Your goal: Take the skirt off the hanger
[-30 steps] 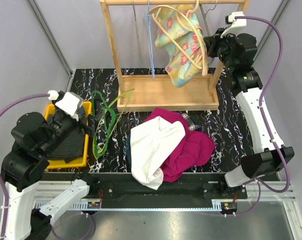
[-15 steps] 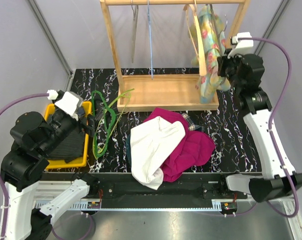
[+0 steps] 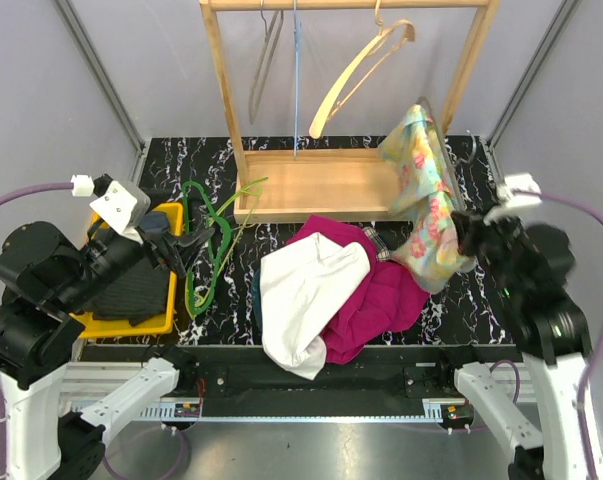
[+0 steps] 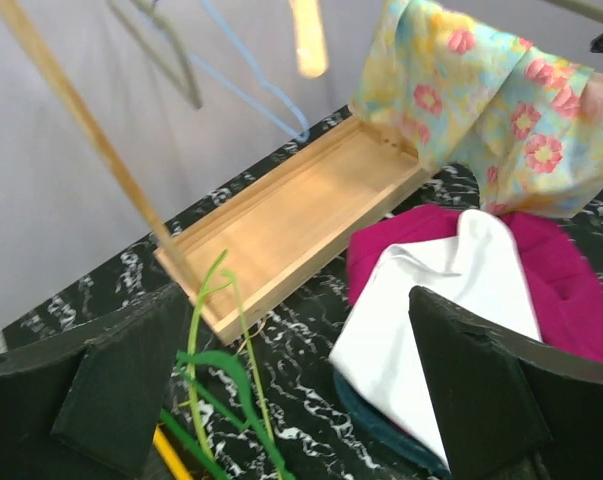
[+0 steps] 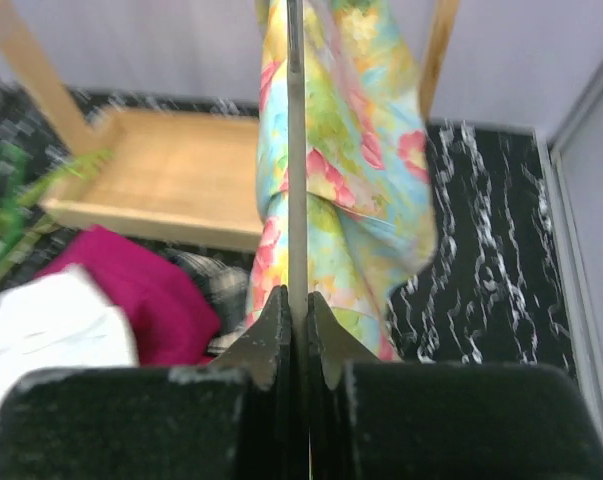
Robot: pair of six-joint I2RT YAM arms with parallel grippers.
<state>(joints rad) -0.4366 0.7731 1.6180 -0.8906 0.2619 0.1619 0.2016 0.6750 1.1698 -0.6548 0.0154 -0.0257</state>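
While skirt hangs above, tabletop black-marbled; walls grey.

This is looking like a robotics lab cell: plain grey panels are walling in a black marbled bench, the left arm and right arm are sitting bolted along an aluminium rail, and a small wooden rack is carrying a bare hanger.

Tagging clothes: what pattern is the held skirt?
The skirt is floral: pink flowers on yellow and pale blue, clearest in left wrist view.
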